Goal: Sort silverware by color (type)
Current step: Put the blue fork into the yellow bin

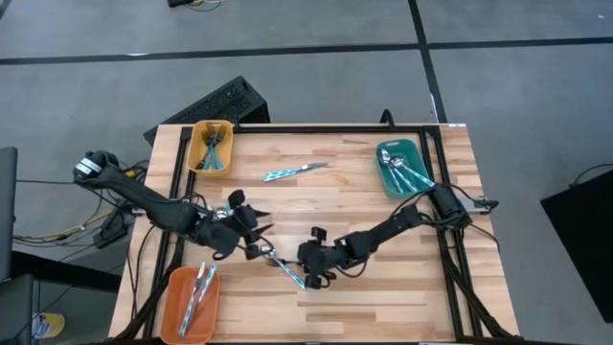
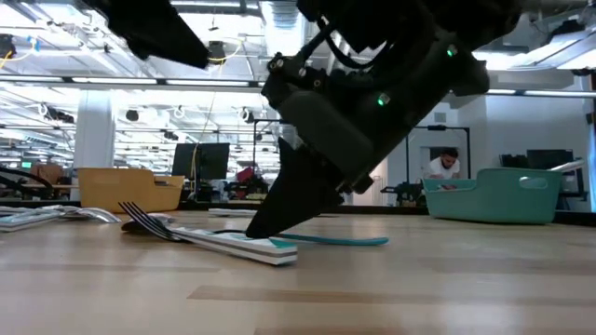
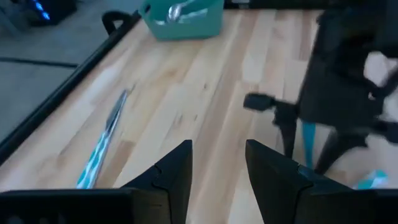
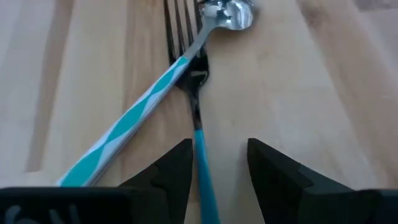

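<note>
Right end effector (image 4: 217,180), released, straddles a fork (image 4: 198,124) handle; left end effector (image 3: 217,180) released.

The fork's (image 4: 198,118) handle end runs between the right gripper's (image 4: 219,165) fingers and out of frame; the spoon's (image 4: 134,115) handle tip is cut off.

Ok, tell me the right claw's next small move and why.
Probably lower and close. The right claw stands open over the fork, whose slim handle runs between its fingers, so a grip looks lined up. A spoon lies across the fork's neck, so lift slowly. The left claw waits open nearby.
</note>
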`<action>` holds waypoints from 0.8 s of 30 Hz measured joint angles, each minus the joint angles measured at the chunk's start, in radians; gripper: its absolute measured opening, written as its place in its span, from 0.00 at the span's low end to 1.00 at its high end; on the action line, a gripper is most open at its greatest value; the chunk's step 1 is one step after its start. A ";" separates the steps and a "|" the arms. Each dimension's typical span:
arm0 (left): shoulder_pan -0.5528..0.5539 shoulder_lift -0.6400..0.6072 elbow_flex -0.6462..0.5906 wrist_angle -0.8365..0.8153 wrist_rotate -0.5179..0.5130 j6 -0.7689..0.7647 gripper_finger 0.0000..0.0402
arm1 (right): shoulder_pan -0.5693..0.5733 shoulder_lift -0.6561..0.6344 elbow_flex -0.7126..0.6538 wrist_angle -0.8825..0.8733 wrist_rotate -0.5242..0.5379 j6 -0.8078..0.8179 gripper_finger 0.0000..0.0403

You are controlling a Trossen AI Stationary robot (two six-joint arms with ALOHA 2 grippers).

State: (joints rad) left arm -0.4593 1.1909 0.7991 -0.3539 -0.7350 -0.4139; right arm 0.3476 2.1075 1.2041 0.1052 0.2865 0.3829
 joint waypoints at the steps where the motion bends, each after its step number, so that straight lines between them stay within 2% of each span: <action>1: -0.011 -0.011 0.012 -0.039 -0.010 -0.019 0.34 | -0.005 0.004 0.002 -0.004 -0.013 0.000 0.44; 6: -0.054 -0.048 0.024 -0.075 -0.149 -0.043 0.34 | -0.012 0.004 0.004 -0.082 0.013 0.010 0.36; 9: -0.060 -0.047 0.024 -0.078 -0.212 -0.043 0.34 | -0.016 -0.012 0.003 -0.142 0.039 0.014 0.22; 12: -0.044 -0.044 0.023 -0.075 -0.200 -0.043 0.34 | -0.018 -0.029 0.003 -0.191 0.048 0.001 0.06; 15: -0.025 -0.043 0.023 -0.075 -0.118 -0.042 0.34 | -0.012 -0.061 -0.001 -0.238 0.051 0.011 0.05; 17: -0.018 -0.043 0.023 -0.076 -0.097 -0.043 0.34 | -0.002 -0.094 -0.004 -0.304 0.059 0.027 0.05; 24: -0.018 -0.043 0.022 -0.058 -0.113 -0.069 0.34 | 0.033 -0.269 -0.004 -0.518 0.260 0.163 0.01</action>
State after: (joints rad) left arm -0.4774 1.1477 0.8215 -0.4123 -0.8478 -0.4828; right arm 0.3808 1.8382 1.1999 -0.4131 0.5470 0.5455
